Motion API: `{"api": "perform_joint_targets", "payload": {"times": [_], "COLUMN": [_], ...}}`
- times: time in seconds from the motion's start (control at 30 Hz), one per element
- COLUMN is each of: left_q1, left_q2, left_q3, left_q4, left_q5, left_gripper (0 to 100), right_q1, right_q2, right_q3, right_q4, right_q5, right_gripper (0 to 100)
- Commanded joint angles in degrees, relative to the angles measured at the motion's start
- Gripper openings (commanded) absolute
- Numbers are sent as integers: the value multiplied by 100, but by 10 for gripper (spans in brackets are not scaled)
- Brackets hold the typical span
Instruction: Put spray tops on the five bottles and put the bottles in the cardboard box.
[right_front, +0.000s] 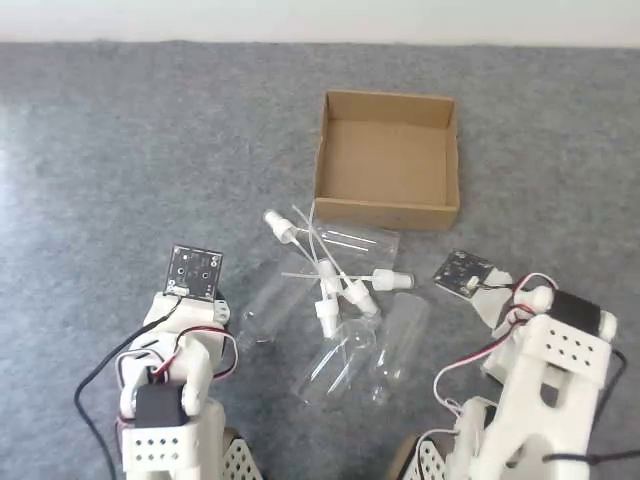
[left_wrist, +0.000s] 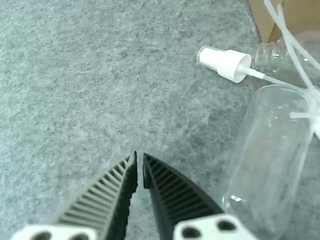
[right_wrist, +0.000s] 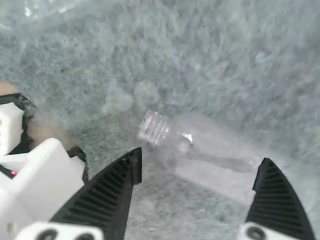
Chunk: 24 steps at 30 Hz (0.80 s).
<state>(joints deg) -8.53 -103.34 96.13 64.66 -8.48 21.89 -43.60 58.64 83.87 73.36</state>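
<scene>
Several clear bottles lie uncapped on the grey carpet, among them one (right_front: 270, 295) on the left and one (right_front: 400, 335) on the right. Loose white spray tops (right_front: 327, 318) with thin tubes are scattered between them. The cardboard box (right_front: 385, 215) stands behind them with nothing inside. My left gripper (left_wrist: 140, 156) is shut with nothing in it, low over bare carpet, short of a spray top (left_wrist: 225, 62) and a bottle (left_wrist: 270, 160). My right gripper (right_wrist: 200, 157) is open above a lying bottle (right_wrist: 215, 155), whose threaded neck (right_wrist: 155, 127) lies near one finger.
The two arms' white bases sit at the near edge, one (right_front: 170, 420) left and one (right_front: 540, 400) right. Bare carpet stretches left of the pile and around the box. A white arm part (right_wrist: 30, 165) shows close to the right gripper.
</scene>
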Motion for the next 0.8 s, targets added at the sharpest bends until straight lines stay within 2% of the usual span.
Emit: {"api": "perform_joint_targets", "payload": {"times": [0.0,0.23,0.53,0.77], "left_q1": [-18,-26,-26,-18], "left_q2": [-105,-105,-105,-105], "left_q3": [-57,-57,-57,-57], "left_q4": [-167,-167,-167,-167], "left_q5": [-62,-62,-62,-62], "left_gripper": [19,19,19,19], "right_q1": [119,127,136,637], "right_q2": [295,998,2158,2554], "right_q3": [-360,-343,-343,-378], "right_q4": [-242,-699,-2387,-3459], "right_q5": [70,905,932,923], "right_gripper": [326,327,325,325]}}
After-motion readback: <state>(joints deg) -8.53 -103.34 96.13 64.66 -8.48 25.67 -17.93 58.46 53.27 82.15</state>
